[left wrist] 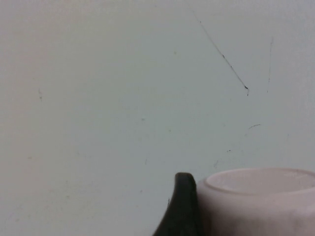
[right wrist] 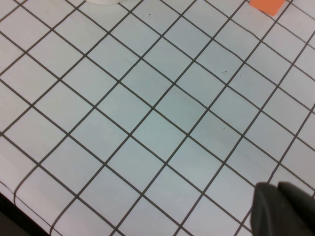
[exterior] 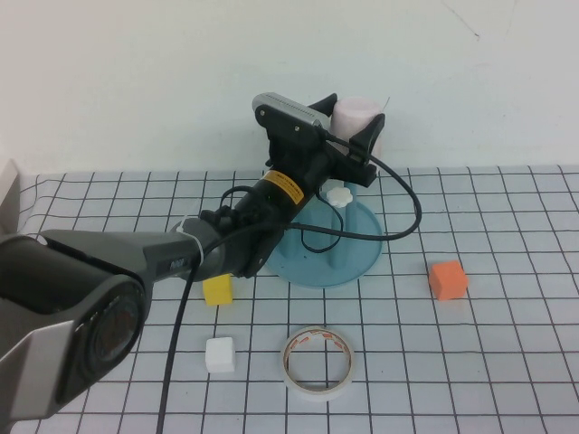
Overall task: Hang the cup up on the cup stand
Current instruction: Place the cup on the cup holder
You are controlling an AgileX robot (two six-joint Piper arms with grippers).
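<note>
The left claw (exterior: 355,127) is raised above the far side of the cup stand (exterior: 324,237), close to the back wall. Its fingers stand wide apart with the cup (exterior: 358,122) between them. The cup is inverted, its pale pink base uppermost, over the stand's pegs. In the left wrist view one dark fingertip (left wrist: 183,204) lies against the cup's wall (left wrist: 256,201); the other finger is out of that frame. Whether the cup's weight rests on a peg or on the claw cannot be told. One white flower cap (exterior: 338,196) shows free just below the claw.

The right claw (right wrist: 285,209) is clenched and holds nothing; it hangs over bare gridded table (right wrist: 147,123), with the orange block (right wrist: 267,5) at the frame's edge.

On the table near the stand: a yellow block (exterior: 218,289) beside the left arm, a white block (exterior: 220,353), a tape roll (exterior: 317,361), and the orange block (exterior: 447,279) to the right. The table's right side and near edge offer open room.
</note>
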